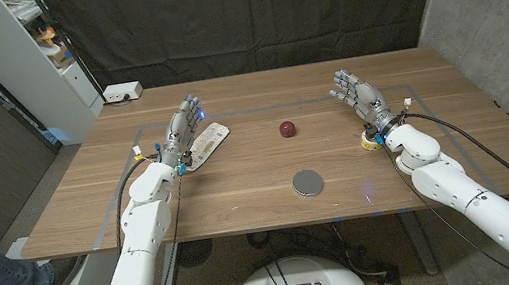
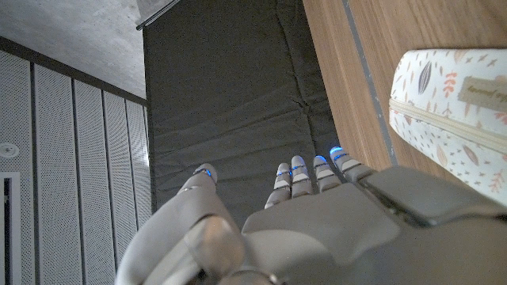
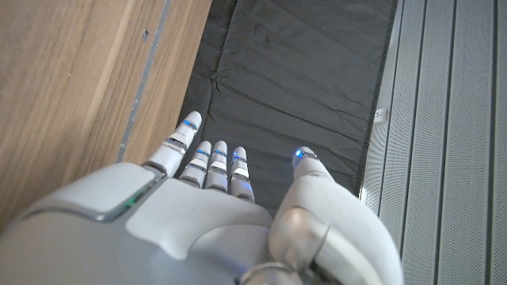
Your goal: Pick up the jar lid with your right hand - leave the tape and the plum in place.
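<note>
The jar lid (image 1: 308,183) sits closest to the front edge of the wooden table (image 1: 243,200), flat and untouched. Using the lid as reference: the plum (image 1: 287,128) is just behind it, the right hand (image 1: 357,94) is well off to the back right, fingers spread and holding nothing, with a yellow tape roll (image 1: 370,140) by its wrist. The left hand (image 1: 184,128) is back left, also spread and empty, just beside a patterned pouch (image 1: 206,145).
</note>
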Robot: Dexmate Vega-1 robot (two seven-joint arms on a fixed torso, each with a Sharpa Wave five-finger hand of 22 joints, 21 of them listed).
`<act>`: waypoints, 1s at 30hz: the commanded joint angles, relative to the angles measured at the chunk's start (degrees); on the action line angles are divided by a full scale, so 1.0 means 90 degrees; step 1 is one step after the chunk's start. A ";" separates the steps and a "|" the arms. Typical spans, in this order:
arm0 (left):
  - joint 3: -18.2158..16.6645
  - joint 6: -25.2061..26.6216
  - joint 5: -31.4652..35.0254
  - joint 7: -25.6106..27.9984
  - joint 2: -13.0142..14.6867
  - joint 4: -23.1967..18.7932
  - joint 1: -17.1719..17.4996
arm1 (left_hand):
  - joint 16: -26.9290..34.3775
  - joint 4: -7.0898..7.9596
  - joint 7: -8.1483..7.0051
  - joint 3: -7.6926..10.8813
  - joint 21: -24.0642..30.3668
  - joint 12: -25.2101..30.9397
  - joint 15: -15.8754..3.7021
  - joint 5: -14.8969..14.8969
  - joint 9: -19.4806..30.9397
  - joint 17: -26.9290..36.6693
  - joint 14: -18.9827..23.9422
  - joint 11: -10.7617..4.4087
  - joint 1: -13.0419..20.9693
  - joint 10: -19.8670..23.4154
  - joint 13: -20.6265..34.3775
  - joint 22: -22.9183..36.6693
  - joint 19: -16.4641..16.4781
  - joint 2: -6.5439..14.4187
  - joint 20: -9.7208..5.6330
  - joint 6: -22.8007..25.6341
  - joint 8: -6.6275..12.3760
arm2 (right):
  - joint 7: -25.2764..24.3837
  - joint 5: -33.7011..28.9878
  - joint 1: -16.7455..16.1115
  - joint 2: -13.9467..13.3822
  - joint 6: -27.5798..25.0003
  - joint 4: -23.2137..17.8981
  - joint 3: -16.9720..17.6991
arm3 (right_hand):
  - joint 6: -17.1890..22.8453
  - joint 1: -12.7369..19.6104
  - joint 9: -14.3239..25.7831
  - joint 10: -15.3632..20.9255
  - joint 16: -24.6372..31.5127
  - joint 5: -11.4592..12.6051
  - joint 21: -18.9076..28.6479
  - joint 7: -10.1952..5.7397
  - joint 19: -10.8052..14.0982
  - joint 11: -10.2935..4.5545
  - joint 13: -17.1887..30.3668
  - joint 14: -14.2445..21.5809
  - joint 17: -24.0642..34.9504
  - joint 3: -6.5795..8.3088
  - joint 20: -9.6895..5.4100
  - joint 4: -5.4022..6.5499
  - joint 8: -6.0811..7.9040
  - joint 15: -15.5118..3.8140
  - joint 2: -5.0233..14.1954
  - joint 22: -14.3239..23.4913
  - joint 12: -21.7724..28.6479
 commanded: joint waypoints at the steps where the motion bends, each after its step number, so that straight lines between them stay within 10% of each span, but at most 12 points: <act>1: -0.0169 0.0100 0.0211 -0.0174 -0.0154 -0.0103 0.0046 | 0.0040 -0.0030 0.0057 0.0029 -0.0004 0.0037 0.0067 0.0011 0.0025 0.0015 0.0005 0.0063 0.0042 0.0012 0.0003 0.0030 -0.0008 0.0026 0.0021 0.0010 0.0020 | 0.0030 -0.0046 -0.0231 -0.0075 0.0209 -0.0212 0.0090 | 0.0062 0.0031 0.0018 0.0051 0.0036 0.0035 0.0042 0.0018 0.0035 -0.0043 0.0000 0.0032 -0.0013 0.0014 -0.0018 -0.0047 0.0027 -0.0037 0.0046 0.0009 0.0014; 30: -0.0274 0.0139 0.0241 -0.0353 -0.0162 -0.0240 0.0089 | 0.0034 -0.0092 0.0102 0.0018 -0.0048 0.0037 0.0128 -0.0019 0.0026 0.0015 -0.0011 0.0117 0.0062 -0.0018 -0.0098 0.0031 -0.0014 0.0058 -0.0021 0.0050 0.0020 | 0.0268 -0.0219 -0.0594 -0.0112 0.0820 -0.0555 0.0140 | 0.0107 0.0041 -0.0002 0.0094 0.0045 0.0041 0.0046 -0.0025 0.0048 -0.0081 -0.0032 0.0066 -0.0079 -0.0006 -0.0032 -0.0089 0.0034 -0.0062 0.0061 0.0008 0.0016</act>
